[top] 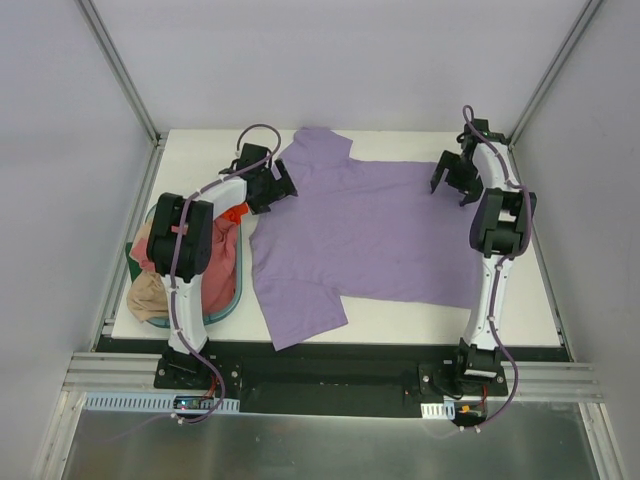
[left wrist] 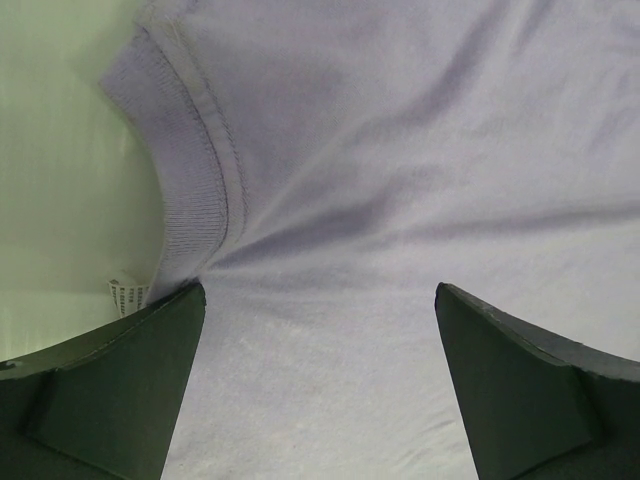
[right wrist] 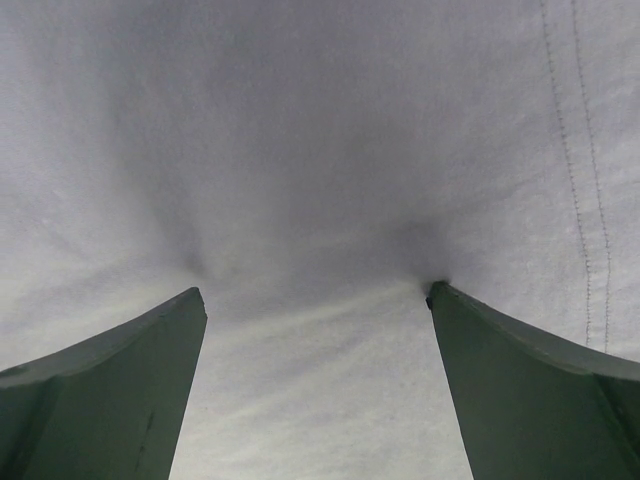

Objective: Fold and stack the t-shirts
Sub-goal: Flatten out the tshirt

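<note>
Overhead, you see the purple shirt (top: 370,235) spread on the table (top: 430,318), with the pink shirt (top: 222,250) and tan shirt (top: 150,292) bunched in the basket (top: 232,300).
Left wrist: left gripper (left wrist: 320,300) spread wide, tips on cloth beside the collar (left wrist: 195,200).
Right wrist: right gripper (right wrist: 315,295) likewise unclosed, tips dimpling cloth near the hem stitching (right wrist: 580,200).
Risk: a shallow pinch probably catches one layer only, so your fold drags crooked.

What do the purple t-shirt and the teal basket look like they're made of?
Purple t-shirt: soft matte knit cloth, probably cotton jersey; it wrinkles, and its collar is ribbed with stitched seams. Teal basket: apparently smooth moulded plastic, judging by its even, rigid rim.
</note>
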You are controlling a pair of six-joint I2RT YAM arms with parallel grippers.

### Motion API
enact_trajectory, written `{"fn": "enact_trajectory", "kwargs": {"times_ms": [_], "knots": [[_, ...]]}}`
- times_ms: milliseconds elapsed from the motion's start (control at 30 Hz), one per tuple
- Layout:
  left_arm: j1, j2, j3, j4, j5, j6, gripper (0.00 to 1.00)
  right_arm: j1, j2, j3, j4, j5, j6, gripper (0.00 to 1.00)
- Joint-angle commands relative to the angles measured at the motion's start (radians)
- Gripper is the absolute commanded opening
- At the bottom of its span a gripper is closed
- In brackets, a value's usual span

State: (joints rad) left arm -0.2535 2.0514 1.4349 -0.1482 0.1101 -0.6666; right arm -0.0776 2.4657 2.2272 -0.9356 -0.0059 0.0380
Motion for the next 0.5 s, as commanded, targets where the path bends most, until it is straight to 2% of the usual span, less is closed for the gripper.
{"fn": "enact_trajectory", "kwargs": {"times_ms": [0,133,233,300,467], "knots": [[0.000,0.012,0.041,-0.077,0.063,0.033,0.99,-0.011,-0.023,0.069,0.004,-0.039,-0.030,0.96],[-0.026,-0.129,0.061,-0.082,0.100,0.067,0.99,-0.005,-0.255,-0.061,0.034,0.058,-0.056,0.96],[-0.078,-0.300,0.003,-0.090,0.083,0.085,0.99,-0.005,-0.516,-0.239,0.038,0.128,-0.040,0.96],[-0.113,-0.426,-0.077,-0.091,0.073,0.076,0.99,-0.005,-0.705,-0.421,0.059,0.135,0.038,0.96],[-0.219,-0.736,-0.316,-0.129,0.013,0.055,0.99,-0.005,-1.143,-0.890,0.173,0.144,0.112,0.96]]}}
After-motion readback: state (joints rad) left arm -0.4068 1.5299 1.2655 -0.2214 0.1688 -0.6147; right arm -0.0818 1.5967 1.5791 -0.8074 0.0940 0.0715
